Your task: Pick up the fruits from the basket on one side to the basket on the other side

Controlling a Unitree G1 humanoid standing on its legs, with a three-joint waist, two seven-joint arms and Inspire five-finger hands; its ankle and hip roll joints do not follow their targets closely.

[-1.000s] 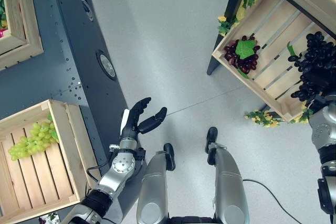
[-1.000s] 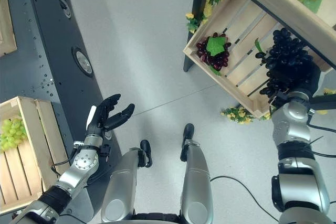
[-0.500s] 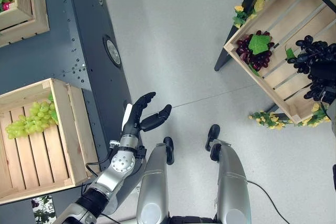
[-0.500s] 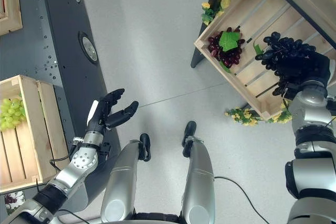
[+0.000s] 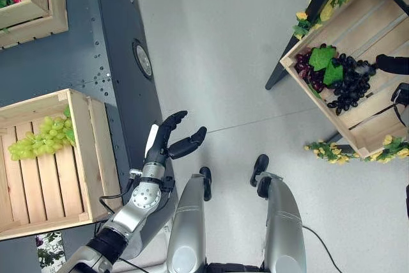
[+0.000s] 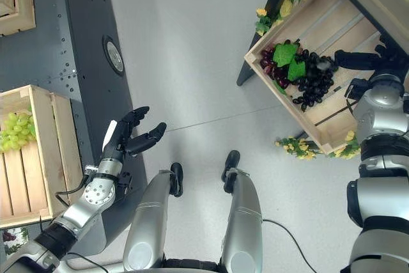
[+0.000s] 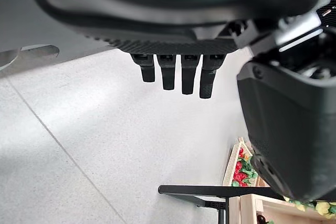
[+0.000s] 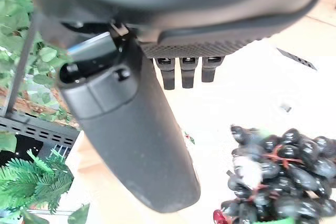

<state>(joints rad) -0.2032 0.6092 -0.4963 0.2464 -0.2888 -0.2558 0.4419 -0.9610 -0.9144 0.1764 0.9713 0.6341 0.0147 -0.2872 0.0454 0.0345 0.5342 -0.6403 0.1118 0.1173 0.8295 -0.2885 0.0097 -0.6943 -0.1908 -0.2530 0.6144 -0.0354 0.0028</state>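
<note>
1. On our left, the green grapes (image 5: 39, 140) lie in the left crate (image 5: 82, 151), not yet moved.
2. Our left robot hand (image 5: 171, 142) hovers over the floor, fingers relaxed, empty.
3. The dark grapes (image 5: 348, 84) rest in the right crate (image 5: 367, 135) beside the red grapes (image 5: 308, 71).
4. Our right robot hand (image 6: 367, 61) is open, fingers straight, just beside them: that bunch looks delivered.
</note>
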